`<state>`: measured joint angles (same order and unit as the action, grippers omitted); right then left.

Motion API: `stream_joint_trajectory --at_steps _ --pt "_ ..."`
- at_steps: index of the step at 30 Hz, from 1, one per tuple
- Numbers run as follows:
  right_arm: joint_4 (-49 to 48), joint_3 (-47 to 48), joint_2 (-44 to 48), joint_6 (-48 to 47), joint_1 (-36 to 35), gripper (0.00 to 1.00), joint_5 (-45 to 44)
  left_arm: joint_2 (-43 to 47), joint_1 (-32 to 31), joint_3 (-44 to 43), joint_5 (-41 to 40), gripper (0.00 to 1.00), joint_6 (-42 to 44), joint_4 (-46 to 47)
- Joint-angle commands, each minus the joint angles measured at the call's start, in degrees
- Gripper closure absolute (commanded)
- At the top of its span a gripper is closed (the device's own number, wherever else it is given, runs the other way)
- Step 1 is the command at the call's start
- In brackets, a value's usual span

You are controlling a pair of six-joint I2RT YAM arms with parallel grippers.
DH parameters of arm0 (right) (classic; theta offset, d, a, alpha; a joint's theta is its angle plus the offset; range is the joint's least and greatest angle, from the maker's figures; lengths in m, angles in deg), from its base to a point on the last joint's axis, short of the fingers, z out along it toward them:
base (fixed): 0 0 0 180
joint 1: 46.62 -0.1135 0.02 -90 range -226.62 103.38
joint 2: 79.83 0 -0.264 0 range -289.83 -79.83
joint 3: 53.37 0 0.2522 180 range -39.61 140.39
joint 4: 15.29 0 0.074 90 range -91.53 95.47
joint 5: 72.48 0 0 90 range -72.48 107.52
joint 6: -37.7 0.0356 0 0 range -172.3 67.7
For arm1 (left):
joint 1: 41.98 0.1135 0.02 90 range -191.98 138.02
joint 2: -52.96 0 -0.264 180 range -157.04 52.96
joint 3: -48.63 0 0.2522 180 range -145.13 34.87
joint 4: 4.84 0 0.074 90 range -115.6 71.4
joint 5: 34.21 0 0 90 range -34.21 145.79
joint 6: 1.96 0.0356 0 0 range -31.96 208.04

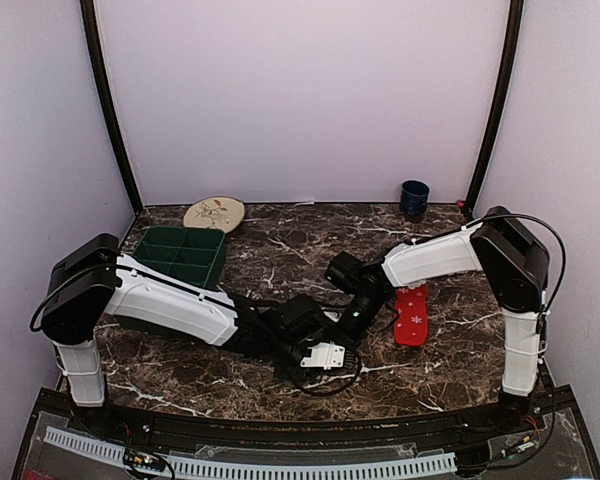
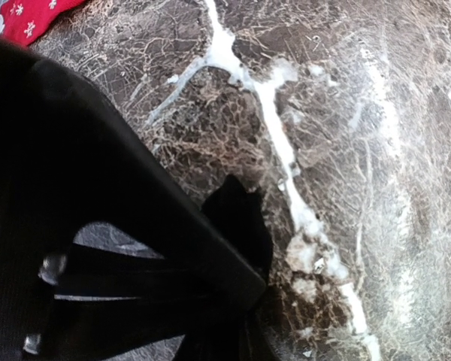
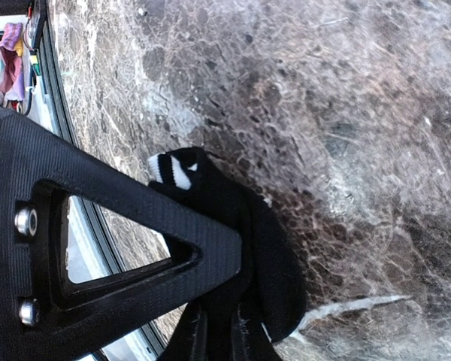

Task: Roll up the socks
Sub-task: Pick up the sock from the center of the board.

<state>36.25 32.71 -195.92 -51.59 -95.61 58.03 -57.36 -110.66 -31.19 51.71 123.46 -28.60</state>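
Note:
The red sock point(image 1: 412, 313) with white snowflakes lies flat on the marble table, right of centre; a corner of the red sock point(image 2: 30, 19) shows in the left wrist view. The black sock point(image 3: 270, 248) is bunched between my two grippers at the table's middle, its white-striped cuff point(image 3: 169, 171) poking out past a finger. My right gripper point(image 3: 233, 289) is shut on that sock. My left gripper point(image 2: 248, 301) is shut on dark fabric of the black sock point(image 2: 240, 218). In the top view the left gripper point(image 1: 315, 330) and right gripper point(image 1: 352, 315) almost touch.
A green compartment tray point(image 1: 180, 255) stands at the back left, with a round patterned plate point(image 1: 214, 213) behind it. A dark blue cup point(image 1: 414, 198) stands at the back right. The table's near edge point(image 3: 56, 90) runs close to the right gripper.

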Motion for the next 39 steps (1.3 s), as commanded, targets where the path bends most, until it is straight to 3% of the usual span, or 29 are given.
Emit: stream_joint_trajectory --at_steps 1,11,25,39 --pt "1.2 -2.1 -1.6 0.9 0.2 0.87 -6.2 -4.1 -1.1 0.9 3.4 0.96 -2.3 -3.0" --pt "-2.9 -9.1 5.3 4.4 1.7 0.62 -8.2 -4.2 0.0 0.9 3.1 0.98 -6.4 -5.1" --pt "-11.2 -20.4 16.8 10.8 3.9 0.58 -10.1 -3.8 4.2 -2.1 5.7 0.99 -13.9 -12.1" --pt "-17.3 -21.2 24.2 14.8 4.2 0.57 -21.8 3.4 9.4 -5.6 2.8 1.0 -21.0 -16.2"
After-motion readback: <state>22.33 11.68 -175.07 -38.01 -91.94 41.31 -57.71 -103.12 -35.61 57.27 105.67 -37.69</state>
